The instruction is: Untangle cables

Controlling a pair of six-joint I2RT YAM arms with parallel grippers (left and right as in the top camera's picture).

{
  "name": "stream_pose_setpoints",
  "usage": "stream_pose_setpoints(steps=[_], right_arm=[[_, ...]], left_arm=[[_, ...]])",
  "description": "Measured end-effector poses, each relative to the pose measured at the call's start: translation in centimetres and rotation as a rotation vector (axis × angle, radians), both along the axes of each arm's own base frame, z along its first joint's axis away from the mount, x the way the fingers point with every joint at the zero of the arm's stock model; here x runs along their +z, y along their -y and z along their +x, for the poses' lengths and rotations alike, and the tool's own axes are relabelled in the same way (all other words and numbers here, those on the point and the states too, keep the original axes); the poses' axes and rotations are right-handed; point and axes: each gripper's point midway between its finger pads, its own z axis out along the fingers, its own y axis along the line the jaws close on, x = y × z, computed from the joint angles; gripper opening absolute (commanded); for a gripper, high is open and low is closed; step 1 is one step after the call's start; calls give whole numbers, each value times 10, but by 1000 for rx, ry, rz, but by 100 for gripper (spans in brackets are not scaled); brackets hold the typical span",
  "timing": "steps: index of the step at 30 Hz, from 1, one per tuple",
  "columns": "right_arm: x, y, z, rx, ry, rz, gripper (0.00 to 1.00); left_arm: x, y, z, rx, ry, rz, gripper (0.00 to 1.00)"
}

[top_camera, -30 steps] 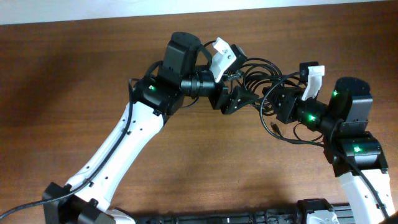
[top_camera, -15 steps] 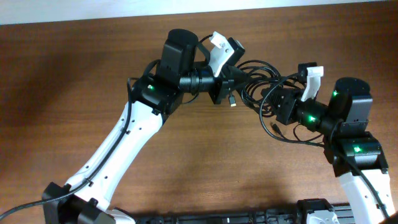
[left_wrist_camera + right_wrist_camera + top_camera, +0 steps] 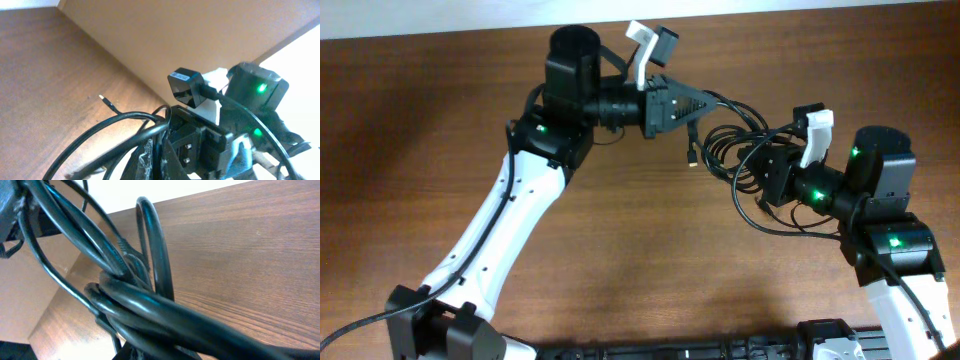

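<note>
The thin black rubber-sheathed cables (image 3: pixel 745 135) hang as a knot of loops well above the brown wooden table (image 3: pixel 620 250), strung between the two pincers towards its far edge. The black two-fingered left gripper (image 3: pixel 692 103) is closed tight on a strand or two at the left end of the bundle. The right gripper (image 3: pixel 767 165) is closed as well, and in its own wrist view the cables (image 3: pixel 150 312) run stacked and crossing right through its grip.

These cords look light, soft and limp, and they sag wherever nothing holds them. The smooth sheath would probably slip through a pinch under a hard pull, and crossed loops are more likely to cinch tighter than to part. The cord itself should stand rough handling; the joint at each plug is the weak spot. The better hold is a single outer loop, or the cord a little behind a plug, not the packed middle.

By count there are two grippers, both occupied. One small plug end (image 3: pixel 692 157) dangles free on a short tail beneath the left gripper, and the thin tip in the left wrist view (image 3: pixel 102 98) may be that same plug. The number of cords cannot be settled: the left wrist view shows about three strands (image 3: pixel 117 132) side by side, but they could be turns of one cord
</note>
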Motion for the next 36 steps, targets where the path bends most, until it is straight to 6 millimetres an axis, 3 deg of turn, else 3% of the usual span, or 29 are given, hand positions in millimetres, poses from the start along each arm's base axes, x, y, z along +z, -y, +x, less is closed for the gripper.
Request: stream_pose_setpoints(steps=[2,3,4,5,7,8,13,18,22,26,33,34,35,36], right_arm=[[1,-3,-1,16,5,2,4],[1,-3,-2,20,6,2,4],[1,-4,-2,24,5,4,4],[-3,-1,-2,4,-13,-5,4],[-16,12,2,-62,-57,-25,4],[-17,13,3,-70,-59,-29,4],[-14,12,5,-75,-55,-16,4],[6,5,10,-61,-15,74,4],[21,-2,12,-45,0,150,4],[39,-16,5,62,46,210,4],[46,-24,-3,127,54,242,4],[46,-25,-4,133,53,245,4],[46,-25,-4,136,53,246,4],[46,-25,-5,140,53,248,4]], left_arm=[[1,-8,4,8,-64,-9,0],[1,-11,6,16,-82,-11,5],[2,-15,9,27,-102,-13,16],[2,-18,12,38,-101,-14,46],[5,-41,32,101,-33,-19,93],[5,-48,36,111,4,-15,99],[4,-44,14,-27,160,-20,99],[-16,-42,-7,-113,163,15,99],[-24,-20,-34,-212,254,24,99],[-35,-3,-36,-196,318,84,99],[-38,7,-42,-205,329,100,100],[-38,10,-45,-215,333,98,96],[-38,14,-49,-225,338,99,84],[-39,18,-53,-235,345,101,58]])
